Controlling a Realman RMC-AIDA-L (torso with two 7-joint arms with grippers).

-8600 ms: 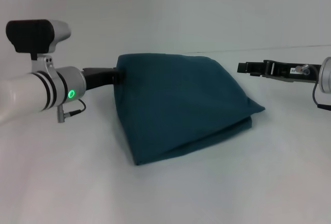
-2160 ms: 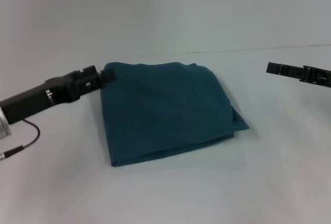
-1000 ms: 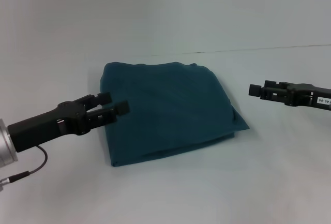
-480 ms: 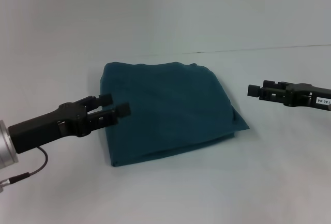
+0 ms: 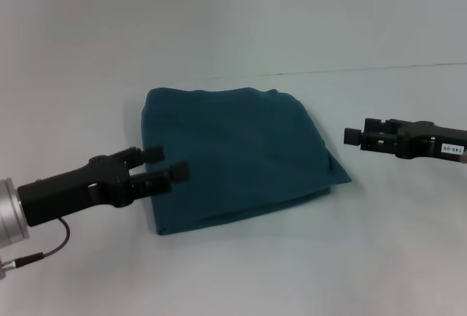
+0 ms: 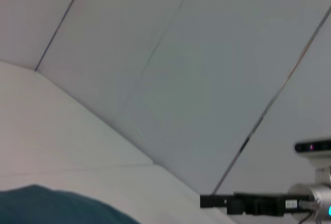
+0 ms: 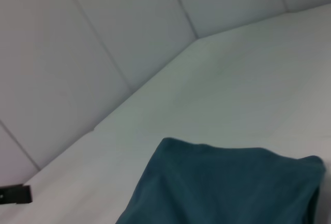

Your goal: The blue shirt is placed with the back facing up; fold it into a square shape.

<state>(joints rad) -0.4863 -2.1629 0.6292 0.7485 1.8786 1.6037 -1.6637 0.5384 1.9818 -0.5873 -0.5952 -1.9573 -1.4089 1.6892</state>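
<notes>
On the white tabletop (image 5: 241,272) the blue shirt (image 5: 237,157) lay folded near square. We had let go its far corner; our left end effector (image 5: 162,166), fingers spread, hung above its left edge. Our right end effector (image 5: 354,137) hovered apart, grip unclear. We judged folding almost complete.

blue shirt (image 5: 233,155): soft matt knit cloth | table (image 5: 328,257): smooth matt white | left gripper (image 5: 165,164): matt black

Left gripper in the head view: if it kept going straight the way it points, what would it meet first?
Either the shirt or the right gripper, can't tell which: the open left gripper points rightward over the dark teal-blue knit shirt's left edge. Its height above the fabric is unclear, so it might pass over.
</notes>
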